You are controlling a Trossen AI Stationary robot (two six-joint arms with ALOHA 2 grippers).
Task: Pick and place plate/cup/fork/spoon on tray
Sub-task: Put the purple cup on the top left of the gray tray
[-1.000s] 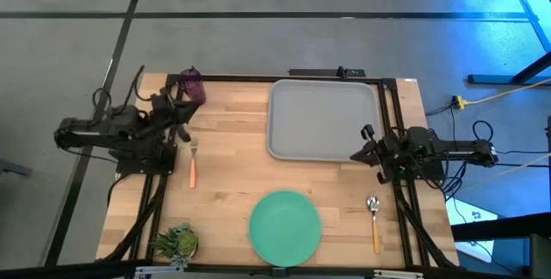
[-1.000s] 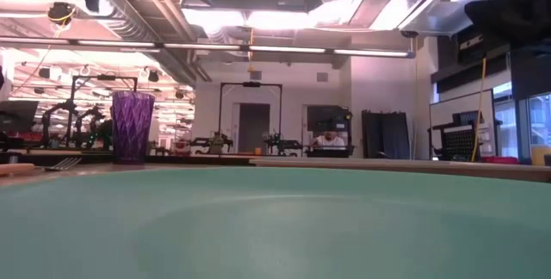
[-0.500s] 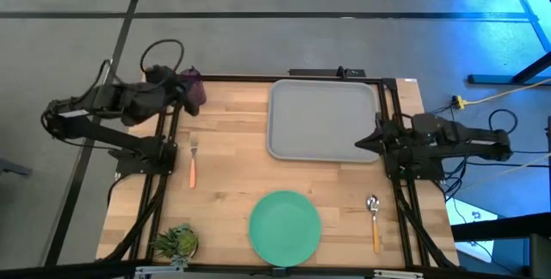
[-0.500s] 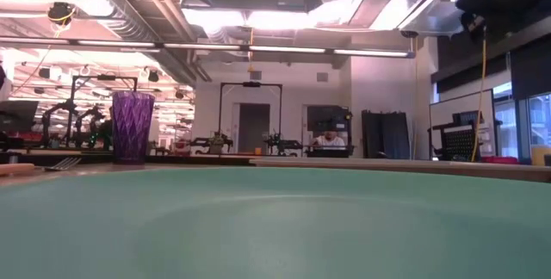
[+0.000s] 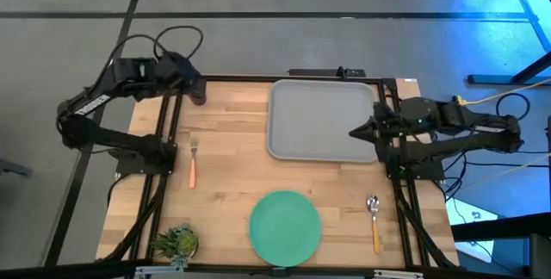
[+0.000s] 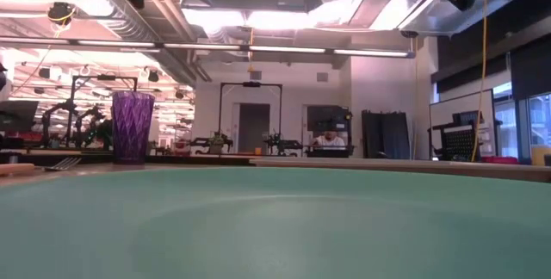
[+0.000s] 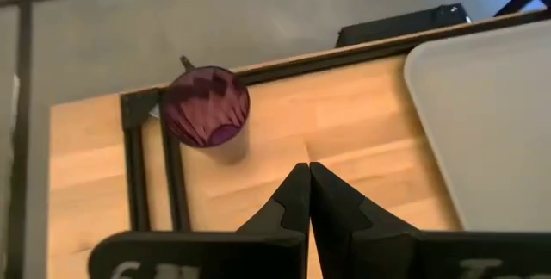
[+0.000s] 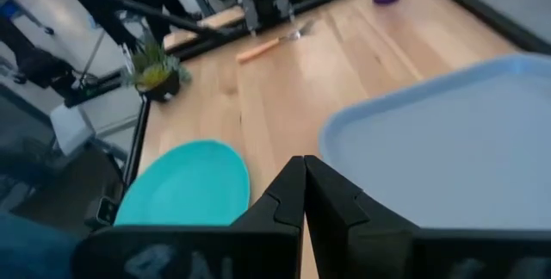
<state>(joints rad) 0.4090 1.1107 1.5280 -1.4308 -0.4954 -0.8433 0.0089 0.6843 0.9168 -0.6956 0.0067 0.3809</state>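
On the wooden bench [image 5: 232,154], the plate [image 5: 285,225] lies at the near edge, the spoon [image 5: 374,220] to its right. Midway, the fork [image 5: 193,163] lies leftward. The tray [image 5: 323,119] sits at the far edge, the cup [image 7: 206,107] at the far left corner. Left gripper [image 7: 308,178] near the cup and right gripper [image 8: 303,174] at the tray's right rim are both closed, empty. Beyond, seemingly a workshop.

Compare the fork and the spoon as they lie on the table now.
The fork lies on the table's left side, below the cup; the spoon lies on the right, below the tray. The fork ends in tines, the spoon in a shiny oval bowl. Both have orange handles, lie flat with the metal end toward the far edge, and sit off the tray.
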